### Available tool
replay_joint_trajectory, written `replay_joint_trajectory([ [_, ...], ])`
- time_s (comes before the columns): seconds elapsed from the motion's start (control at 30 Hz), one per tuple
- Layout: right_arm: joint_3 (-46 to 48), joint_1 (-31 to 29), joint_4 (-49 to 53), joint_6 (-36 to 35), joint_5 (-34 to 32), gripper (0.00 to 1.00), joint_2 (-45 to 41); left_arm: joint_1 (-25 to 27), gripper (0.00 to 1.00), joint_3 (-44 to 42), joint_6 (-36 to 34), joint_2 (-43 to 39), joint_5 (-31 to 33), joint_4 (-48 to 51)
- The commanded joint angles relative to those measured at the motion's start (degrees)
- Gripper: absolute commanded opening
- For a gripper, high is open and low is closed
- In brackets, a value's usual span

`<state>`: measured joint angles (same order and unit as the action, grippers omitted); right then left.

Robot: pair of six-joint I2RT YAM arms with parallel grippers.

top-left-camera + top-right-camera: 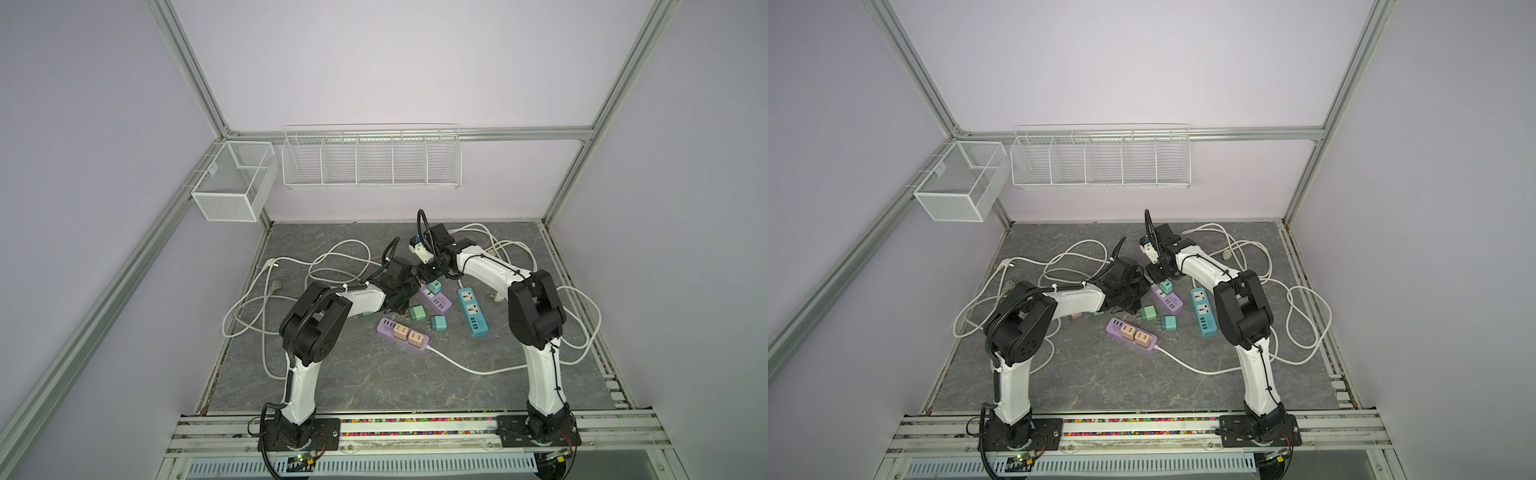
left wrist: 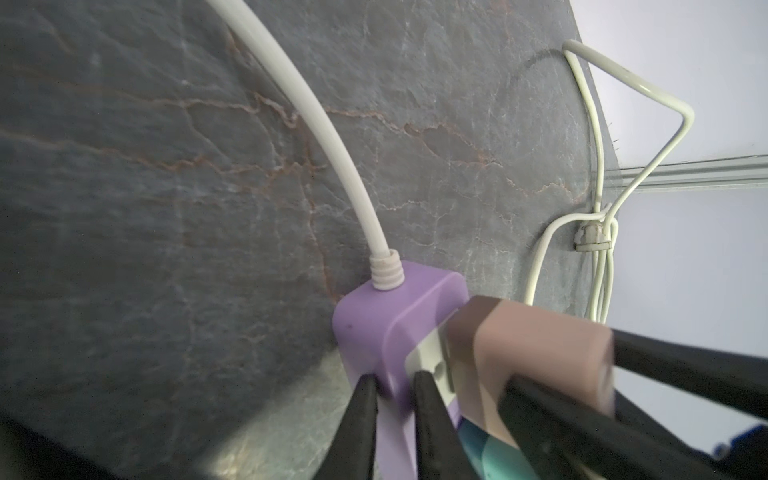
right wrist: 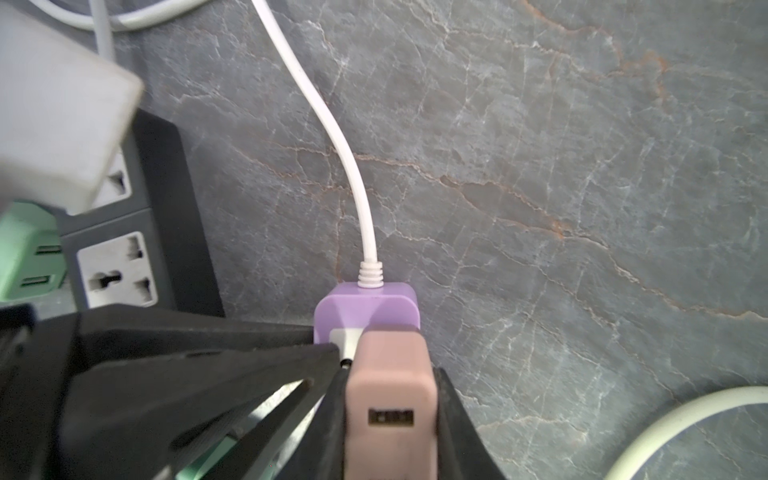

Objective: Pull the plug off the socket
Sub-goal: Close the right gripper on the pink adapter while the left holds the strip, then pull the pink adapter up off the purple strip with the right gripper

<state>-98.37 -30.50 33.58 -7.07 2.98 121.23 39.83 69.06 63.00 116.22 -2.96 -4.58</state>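
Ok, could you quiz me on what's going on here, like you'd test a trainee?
1. True or false: the right gripper is shut on the pink plug.
2. What does the left gripper clamp? A) blue power strip B) purple power strip C) green plug
3. Fill in: the cable running into that strip is ____ in colour.
Key: 1 true; 2 B; 3 white.
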Motion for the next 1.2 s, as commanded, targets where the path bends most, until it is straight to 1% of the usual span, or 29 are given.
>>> replay_joint_trajectory([
  [0.0, 1.0, -1.0, -3.5, 0.4, 2.2, 0.26, -5.3, 0.5, 0.18, -3.1, 0.9, 2.6, 0.9, 9.4],
  [0.1, 0.8, -1.4, -3.5, 0.0, 0.3, 0.26, -4.9, 0.5, 0.18, -3.1, 1.2, 2.9, 0.7, 9.5],
  [0.17, -0.1, -0.8, -3.0, -0.7, -1.5, 0.26, -4.7, 0.5, 0.17, -3.1, 1.3, 2.7, 0.8, 9.4],
  [0.23, -1.0, 0.1, -2.3, -0.4, -1.8, 0.25, -4.9, 0.5, 0.17, -3.2, 1.3, 2.3, 0.8, 9.2],
  [0.3, -1.1, 1.0, -2.1, 0.3, -1.8, 0.25, -5.8, 0.5, 0.17, -3.1, 1.1, 2.0, 0.8, 9.0],
  [0.43, -0.2, 2.3, -2.5, 1.6, 0.9, 0.25, -8.0, 0.5, 0.17, -1.4, 0.0, 1.6, 0.4, 9.8],
  [0.57, 1.9, 2.5, -3.5, 3.3, 0.8, 0.25, -10.3, 0.5, 0.17, 0.9, -0.4, 1.1, 0.1, 11.4],
  [0.6, 2.3, 2.7, -3.7, 4.2, 1.3, 0.25, -10.9, 0.5, 0.18, 1.4, -0.4, 0.5, 0.3, 11.6],
  [0.63, 2.6, 3.0, -3.5, 4.9, 1.8, 0.25, -11.5, 0.5, 0.18, 1.8, -2.4, 0.0, 0.5, 11.8],
  [0.67, 3.0, 3.3, -3.5, 5.6, 2.1, 0.25, -12.2, 0.6, 0.18, 2.2, -3.0, -0.5, 0.9, 12.2],
  [0.83, 8.4, 5.0, -7.2, 10.7, 6.1, 0.25, -18.4, 0.3, 0.23, 4.1, -5.4, -3.2, 2.6, 14.2],
  [0.97, 11.0, 6.9, -8.7, 14.6, 8.8, 0.25, -21.1, -0.1, 0.27, 4.7, -7.0, -5.6, 3.5, 14.8],
  [1.07, 14.0, 9.0, -12.1, 19.8, 12.0, 0.24, -22.4, -0.4, 0.29, 4.5, -8.2, -8.1, 4.4, 15.6],
  [1.17, 17.0, 10.7, -15.7, 25.1, 15.2, 0.24, -23.2, -0.3, 0.33, 2.6, -9.6, -11.6, 5.4, 14.6],
])
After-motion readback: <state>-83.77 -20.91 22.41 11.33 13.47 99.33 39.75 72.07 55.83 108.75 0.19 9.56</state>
